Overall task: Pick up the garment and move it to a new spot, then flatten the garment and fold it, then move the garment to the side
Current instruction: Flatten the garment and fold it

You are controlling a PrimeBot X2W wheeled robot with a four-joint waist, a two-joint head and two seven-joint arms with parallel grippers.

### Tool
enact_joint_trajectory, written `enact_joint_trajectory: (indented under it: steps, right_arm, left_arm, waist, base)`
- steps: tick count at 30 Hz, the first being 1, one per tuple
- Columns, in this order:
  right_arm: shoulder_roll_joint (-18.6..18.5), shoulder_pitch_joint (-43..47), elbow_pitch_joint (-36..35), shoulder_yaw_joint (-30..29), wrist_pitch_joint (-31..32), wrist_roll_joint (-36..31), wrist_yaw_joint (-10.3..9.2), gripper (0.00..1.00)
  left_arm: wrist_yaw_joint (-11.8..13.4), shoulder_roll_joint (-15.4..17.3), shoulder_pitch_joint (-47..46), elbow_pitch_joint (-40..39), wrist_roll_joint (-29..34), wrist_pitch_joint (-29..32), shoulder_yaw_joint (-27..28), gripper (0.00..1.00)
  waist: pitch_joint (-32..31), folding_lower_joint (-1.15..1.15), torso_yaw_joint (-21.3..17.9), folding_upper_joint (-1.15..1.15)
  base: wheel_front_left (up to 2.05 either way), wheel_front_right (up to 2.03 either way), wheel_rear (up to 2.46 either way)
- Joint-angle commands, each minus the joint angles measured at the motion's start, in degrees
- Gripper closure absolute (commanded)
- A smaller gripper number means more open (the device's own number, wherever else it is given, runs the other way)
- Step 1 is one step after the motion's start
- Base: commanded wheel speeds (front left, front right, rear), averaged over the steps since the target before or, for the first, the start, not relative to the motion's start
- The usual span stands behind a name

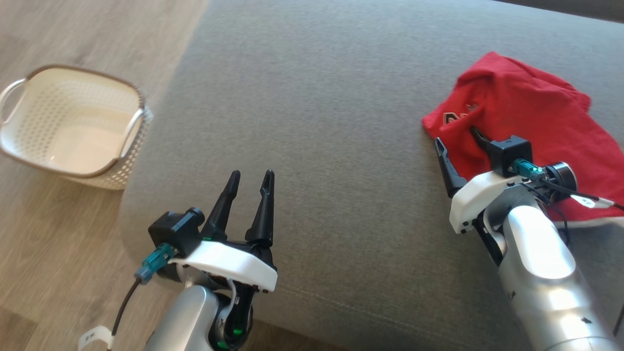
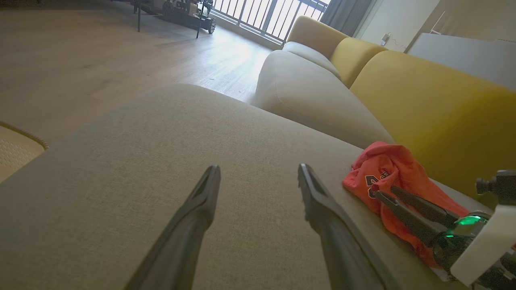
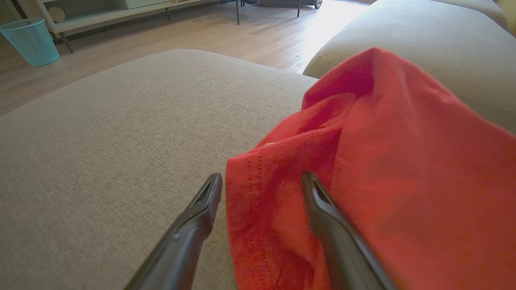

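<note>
On the right part of the grey sofa cushion (image 1: 317, 122), the red garment (image 1: 526, 112) lies crumpled. Right gripper (image 3: 262, 177): fingers spread, one over bare cushion and the other over the cloth, with the hem edge between them; contact with the cloth cannot be confirmed. Left gripper (image 1: 252, 173): fingers spread, holding nothing, well apart from the garment. Probable faults: closing here may catch only a thin hem layer, which could slip on lifting; a low approach may pinch cushion fabric with it; a one-point lift of the bunched garment would likely leave it twisted, hindering flattening.
</note>
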Motion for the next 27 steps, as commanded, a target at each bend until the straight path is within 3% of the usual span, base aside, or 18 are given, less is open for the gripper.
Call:
enact_joint_trajectory:
  steps: [1, 14, 15, 16, 17, 22, 27]
  right_arm:
    - [0.7, -2.2, -0.6, 0.5, -1.0, -1.1, -0.01, 0.0]
    - [0.7, -5.2, 3.2, -4.0, -1.9, -7.8, -0.01, 0.0]
    - [0.7, -5.4, 3.5, -4.6, -2.0, -8.2, -0.01, 0.07]
    - [0.7, -5.5, 3.7, -5.1, -2.0, -8.4, -0.01, 0.79]
    - [0.7, -5.6, 3.9, -5.6, -2.0, -8.8, -0.01, 1.0]
    - [0.7, -5.8, 4.7, -5.7, -2.1, -8.3, -0.01, 1.0]
    - [0.7, -5.8, 3.3, -2.8, -2.1, -3.8, -0.01, 1.0]
  left_arm:
    - [0.3, 0.2, -2.0, -1.9, -0.7, -0.4, 1.4, 0.0]
    - [0.7, 0.2, -1.8, -2.3, -1.7, -0.4, 0.6, 0.0]
    - [0.7, 0.2, -1.9, -2.3, -1.7, -0.4, 0.6, 0.0]
    - [0.7, 0.2, -2.0, -2.3, -1.7, -0.4, 0.6, 0.0]
    - [0.7, 0.2, -2.1, -2.3, -1.7, -0.4, 0.6, 0.0]
    - [0.5, 0.2, -2.3, -2.1, -1.6, -0.4, 0.8, 0.0]
    - [0.4, 0.2, -1.8, -1.6, -1.3, -0.4, 0.6, 0.0]
  waist:
    - [0.4, 0.0, 1.4, 0.0]
    - [0.9, 0.0, 2.3, 0.0]
    - [1.0, 0.0, 2.3, 0.0]
    - [1.0, 0.0, 2.2, 0.0]
    - [0.9, 0.0, 2.1, 0.0]
    - [0.3, 0.0, 1.4, 0.0]
    - [-1.3, 0.0, 0.9, 0.0]
  base:
    - [0.0, 0.0, 0.0]
    - [0.0, 0.0, 0.0]
    - [0.0, 0.0, 0.0]
    - [0.0, 0.0, 0.0]
    - [0.0, 0.0, 0.0]
    - [0.0, 0.0, 0.0]
    - [0.0, 0.0, 0.0]
